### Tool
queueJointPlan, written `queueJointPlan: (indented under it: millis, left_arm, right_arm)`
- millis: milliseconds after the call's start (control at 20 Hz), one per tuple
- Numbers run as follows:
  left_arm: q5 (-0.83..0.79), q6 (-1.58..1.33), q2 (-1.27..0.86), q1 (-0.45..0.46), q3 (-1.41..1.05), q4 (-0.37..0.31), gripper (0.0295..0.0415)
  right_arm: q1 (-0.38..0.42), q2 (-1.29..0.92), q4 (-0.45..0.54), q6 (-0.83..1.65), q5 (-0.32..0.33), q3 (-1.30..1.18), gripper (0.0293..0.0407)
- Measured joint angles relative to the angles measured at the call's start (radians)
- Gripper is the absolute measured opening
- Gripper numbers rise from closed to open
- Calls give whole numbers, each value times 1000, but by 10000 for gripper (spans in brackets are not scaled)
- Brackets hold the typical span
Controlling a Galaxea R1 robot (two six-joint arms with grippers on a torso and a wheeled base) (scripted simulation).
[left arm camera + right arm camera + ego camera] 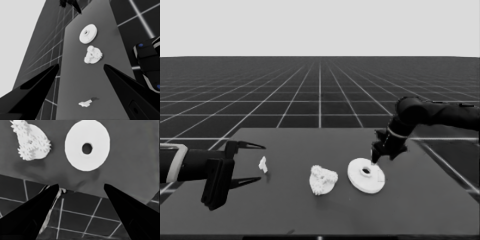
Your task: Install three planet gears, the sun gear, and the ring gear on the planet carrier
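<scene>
The larger round part, the ring gear with a small central hole, lies flat right of the table's middle. My right gripper hangs open just above its far rim, holding nothing; in the right wrist view the ring gear sits beyond the spread fingers. Left of it, the toothed gears are clustered on the smaller round part, which they mostly cover. My left gripper waits open at the table's left end.
A thin white piece lies on the table just past the left fingertips, not held. The table's far edge runs close behind the right gripper. Dark machinery with blue lights shows beside the table.
</scene>
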State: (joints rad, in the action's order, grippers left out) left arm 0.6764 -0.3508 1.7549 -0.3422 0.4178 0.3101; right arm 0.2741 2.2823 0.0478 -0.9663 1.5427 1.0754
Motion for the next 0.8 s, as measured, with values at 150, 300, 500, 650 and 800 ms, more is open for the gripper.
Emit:
queueJointPlan:
  millis: [150, 300, 500, 650, 800]
  left_arm:
    - [0, 0, 0, 0, 0, 0, 385]
    - [0, 0, 0, 0, 0, 0, 385]
    - [0, 0, 0, 0, 0, 0, 385]
    - [0, 0, 0, 0, 0, 0, 385]
    - [0, 0, 0, 0, 0, 0, 385]
  right_arm:
    - [8, 149, 23, -25, 62, 317, 385]
    - [6, 187, 24, -23, 76, 397, 385]
    - [-312, 208, -243, -11, -98, 444, 385]
    - [-376, 238, -287, 16, -140, 513, 385]
    - [-387, 245, -295, 22, -150, 529, 385]
